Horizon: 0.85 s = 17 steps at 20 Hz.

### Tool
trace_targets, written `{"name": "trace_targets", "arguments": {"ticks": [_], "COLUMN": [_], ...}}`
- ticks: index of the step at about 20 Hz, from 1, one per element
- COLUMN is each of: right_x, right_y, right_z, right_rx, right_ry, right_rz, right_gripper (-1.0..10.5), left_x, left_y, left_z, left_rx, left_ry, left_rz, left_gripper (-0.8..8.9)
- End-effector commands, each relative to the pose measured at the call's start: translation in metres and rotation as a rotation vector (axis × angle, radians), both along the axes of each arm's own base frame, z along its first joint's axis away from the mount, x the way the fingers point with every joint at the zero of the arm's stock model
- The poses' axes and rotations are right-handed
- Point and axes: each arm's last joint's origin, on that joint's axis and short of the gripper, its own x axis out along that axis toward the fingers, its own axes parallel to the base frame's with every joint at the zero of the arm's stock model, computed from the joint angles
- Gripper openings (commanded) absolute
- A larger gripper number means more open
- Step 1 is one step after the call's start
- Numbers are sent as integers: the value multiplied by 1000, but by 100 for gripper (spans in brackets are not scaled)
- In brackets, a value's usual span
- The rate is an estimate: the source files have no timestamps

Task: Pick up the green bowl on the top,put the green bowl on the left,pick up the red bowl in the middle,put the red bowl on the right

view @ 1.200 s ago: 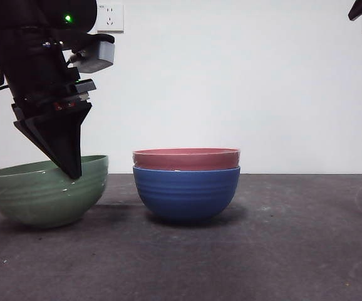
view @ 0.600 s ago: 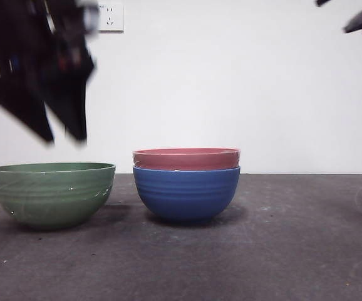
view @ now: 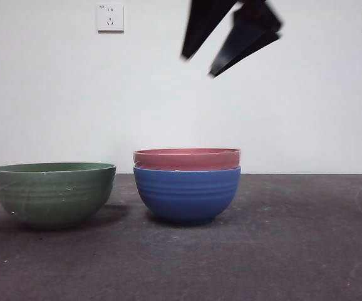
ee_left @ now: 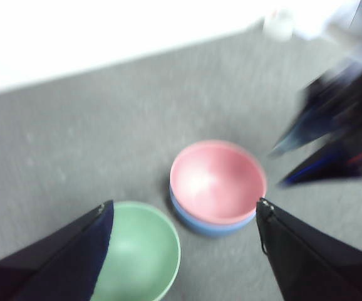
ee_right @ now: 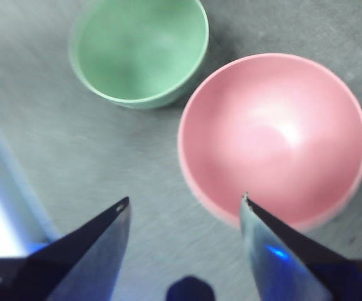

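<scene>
The green bowl [view: 52, 194] stands upright on the table at the left, with nothing touching it. The red bowl [view: 187, 158] sits nested in a blue bowl [view: 187, 194] at the middle. High above that stack my right gripper [view: 198, 67] hangs open and empty; its wrist view looks down on the red bowl [ee_right: 275, 138] and the green bowl [ee_right: 140, 53] past the gripper [ee_right: 185, 197]. My left gripper [ee_left: 185, 202] is open and empty, well above the green bowl [ee_left: 137, 251] and red bowl [ee_left: 217, 182]. It is out of the front view.
The dark grey table [view: 294, 251] stretches bare to the right of the stack. A white wall with two sockets [view: 109, 17] stands behind. The right arm's gripper [ee_left: 277, 169] shows blurred beside the stack in the left wrist view.
The left gripper let go of the green bowl, rose and left the front view. The green bowl settled level. The right gripper came in from the top right to above the stack.
</scene>
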Motion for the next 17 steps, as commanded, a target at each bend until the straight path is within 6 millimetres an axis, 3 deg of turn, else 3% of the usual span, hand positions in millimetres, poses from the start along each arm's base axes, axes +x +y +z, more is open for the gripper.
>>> {"name": "trace_targets", "arguments": {"ticks": [1, 3, 9, 12, 17], "right_x": [10, 19, 37, 39, 40], "right_y": [23, 39, 56, 57, 58], "right_z": [-18, -37, -85, -91, -91], "right_rx": [-70, -90, -176, -191, -187], "right_ry": [4, 9, 78, 83, 77], "right_rz": [65, 85, 115, 130, 130], "right_gripper": [283, 280, 279, 154, 57], "left_x": [-11, -16, -16, -16, -14], "left_y": [6, 9, 9, 9, 9], "left_z": [4, 5, 4, 4, 4], "left_rx": [-33, -41, -38, -37, -28], "left_ry": [-34, -49, -43, -42, -43], "left_rz": [9, 8, 8, 9, 20], "left_gripper": [374, 374, 374, 374, 374]}}
